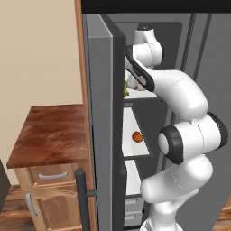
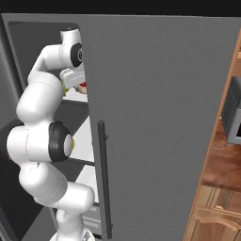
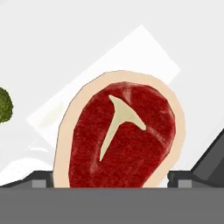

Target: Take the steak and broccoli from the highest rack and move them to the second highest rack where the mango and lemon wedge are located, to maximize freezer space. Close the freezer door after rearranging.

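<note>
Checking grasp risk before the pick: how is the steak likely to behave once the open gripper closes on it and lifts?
The steak lies flat, so it shouldn't roll. It looks thin; the gripper may slip off its rim. Stiffness unclear.

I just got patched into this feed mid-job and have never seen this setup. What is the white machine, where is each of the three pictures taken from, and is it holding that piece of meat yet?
The white machine is a jointed robot arm on a mobile base, reaching into an open freezer. Two pictures come from cameras on the base, behind the arm to its left and right; the right one looks past the freezer door. The third comes from a camera on the hand, looking along the gripper. There the steak lies on the highest rack, between the open fingertips, not yet gripped. A bit of broccoli sits at the left edge. One shelf down, the mango rests on the second highest rack.
</note>
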{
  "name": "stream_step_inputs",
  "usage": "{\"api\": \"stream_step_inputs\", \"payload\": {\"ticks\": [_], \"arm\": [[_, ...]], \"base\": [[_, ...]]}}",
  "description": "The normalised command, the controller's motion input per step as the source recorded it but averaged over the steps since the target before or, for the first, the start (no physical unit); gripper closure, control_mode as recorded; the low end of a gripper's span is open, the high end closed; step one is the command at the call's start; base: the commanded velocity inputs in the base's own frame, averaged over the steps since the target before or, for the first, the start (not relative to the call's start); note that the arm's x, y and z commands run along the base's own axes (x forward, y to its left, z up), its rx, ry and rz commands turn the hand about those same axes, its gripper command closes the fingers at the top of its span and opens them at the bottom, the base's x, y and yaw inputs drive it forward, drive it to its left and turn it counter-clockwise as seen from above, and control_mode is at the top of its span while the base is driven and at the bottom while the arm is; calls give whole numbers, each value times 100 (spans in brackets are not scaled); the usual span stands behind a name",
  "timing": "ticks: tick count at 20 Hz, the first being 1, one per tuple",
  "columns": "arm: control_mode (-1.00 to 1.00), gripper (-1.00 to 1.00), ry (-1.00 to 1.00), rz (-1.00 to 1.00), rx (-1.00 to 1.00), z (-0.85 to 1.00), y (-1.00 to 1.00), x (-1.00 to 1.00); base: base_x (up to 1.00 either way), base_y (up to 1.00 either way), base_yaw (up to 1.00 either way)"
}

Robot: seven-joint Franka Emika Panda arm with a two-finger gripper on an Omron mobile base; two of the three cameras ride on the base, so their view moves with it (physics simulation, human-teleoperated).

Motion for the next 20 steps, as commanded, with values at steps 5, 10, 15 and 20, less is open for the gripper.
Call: {"api": "stream_step_inputs", "payload": {"ticks": [5,10,15,20], "arm": [[-100,-100,-3,-4,0,-16,0,0],[-100,-100,-11,-22,0,-2,0,0],[-100,-100,-1,-30,0,-7,0,0],[-100,-100,0,-26,0,-20,0,0]], "base": [[0,0,0],[0,0,0],[0,0,0],[0,0,0]]}}
